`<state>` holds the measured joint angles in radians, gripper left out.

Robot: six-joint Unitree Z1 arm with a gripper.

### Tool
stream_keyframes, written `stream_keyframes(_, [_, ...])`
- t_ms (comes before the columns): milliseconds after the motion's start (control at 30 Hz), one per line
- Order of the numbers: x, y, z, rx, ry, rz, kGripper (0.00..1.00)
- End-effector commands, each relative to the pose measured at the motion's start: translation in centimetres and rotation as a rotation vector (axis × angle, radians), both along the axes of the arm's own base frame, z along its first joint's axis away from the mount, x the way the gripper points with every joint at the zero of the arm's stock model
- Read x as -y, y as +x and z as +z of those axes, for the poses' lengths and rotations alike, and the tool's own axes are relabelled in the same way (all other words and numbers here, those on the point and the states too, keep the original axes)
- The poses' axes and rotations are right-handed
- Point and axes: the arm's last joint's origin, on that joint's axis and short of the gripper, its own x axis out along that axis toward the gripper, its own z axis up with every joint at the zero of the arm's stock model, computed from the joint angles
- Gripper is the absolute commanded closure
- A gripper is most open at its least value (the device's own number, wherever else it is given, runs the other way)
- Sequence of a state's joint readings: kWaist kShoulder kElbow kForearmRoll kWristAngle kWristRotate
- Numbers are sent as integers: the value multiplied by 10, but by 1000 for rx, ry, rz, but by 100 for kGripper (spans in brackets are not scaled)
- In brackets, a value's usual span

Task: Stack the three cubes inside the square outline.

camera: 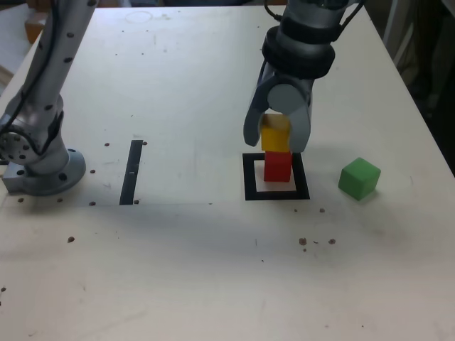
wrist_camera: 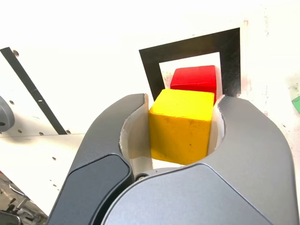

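claw: clamped on yellow cube
yellow cube: over red cube, contact unclear
red cube: inside square outline
green cube: apart, on tabletop

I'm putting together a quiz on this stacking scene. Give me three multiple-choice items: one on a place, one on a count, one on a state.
1. Where is the red cube?
A. Inside the square outline
B. On the black strip
C. Beside the arm's base

2. How many cubes lie outside the outline?
A. None
B. One
C. Two

3. What is the gripper doing?
A. Standing open and empty
B. Shut on the yellow cube
C. Shut on the green cube

Answers:
1. A: the red cube sits on the outline's pale centre.
2. B: only the green cube rests outside the outline, at the exterior view's right.
3. B: the wrist view shows both jaws pressed against the yellow cube's sides.
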<state>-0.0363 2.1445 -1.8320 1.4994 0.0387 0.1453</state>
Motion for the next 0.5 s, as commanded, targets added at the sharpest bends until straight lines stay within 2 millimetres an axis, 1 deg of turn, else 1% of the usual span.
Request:
stream_keyframes(0, [2,1,-3,-8,-1,-1,86])
stream_keyframes(133, [3,2,-5,-12,0,-2,85])
stream_keyframes(333, [4,4,-11,-23,1,-4,79])
stream_keyframes(467, [5,6,-13,-25,2,-4,78])
